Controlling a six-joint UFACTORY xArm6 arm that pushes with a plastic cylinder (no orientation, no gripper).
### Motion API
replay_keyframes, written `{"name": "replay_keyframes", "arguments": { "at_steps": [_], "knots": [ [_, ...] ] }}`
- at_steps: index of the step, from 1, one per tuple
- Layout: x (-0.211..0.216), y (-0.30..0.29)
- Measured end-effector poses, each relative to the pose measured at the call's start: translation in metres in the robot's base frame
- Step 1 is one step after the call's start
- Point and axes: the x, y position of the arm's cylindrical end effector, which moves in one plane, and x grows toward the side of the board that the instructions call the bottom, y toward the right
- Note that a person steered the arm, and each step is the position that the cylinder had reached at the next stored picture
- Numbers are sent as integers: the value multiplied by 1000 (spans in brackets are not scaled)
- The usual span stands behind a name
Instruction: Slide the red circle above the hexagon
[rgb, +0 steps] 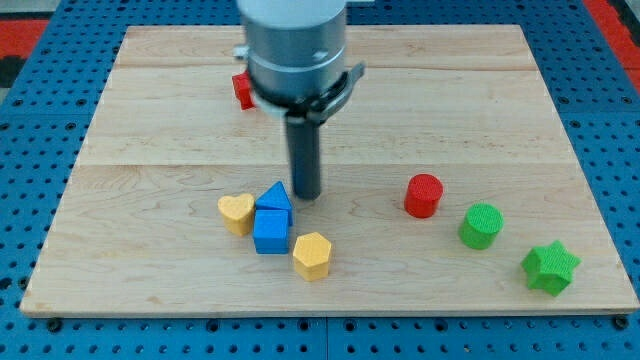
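The red circle (423, 195) is a short red cylinder right of the board's middle. The yellow hexagon (313, 255) lies near the view's bottom, below and left of the red circle. My tip (306, 194) is moving low over the board just right of the blue triangle (275, 197), well left of the red circle and above the hexagon. It touches neither the circle nor the hexagon.
A blue cube (271, 231) sits under the blue triangle, with a yellow heart (236, 213) at its left. A green circle (481, 225) and green star (550, 267) lie at the right. A red block (243, 90) is partly hidden behind the arm. The wooden board (150, 120) has edges all round.
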Motion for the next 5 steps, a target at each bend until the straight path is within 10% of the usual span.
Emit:
{"name": "replay_keyframes", "arguments": {
  "at_steps": [2,5],
  "knots": [
    [-6,165],
    [33,8]
  ]
}}
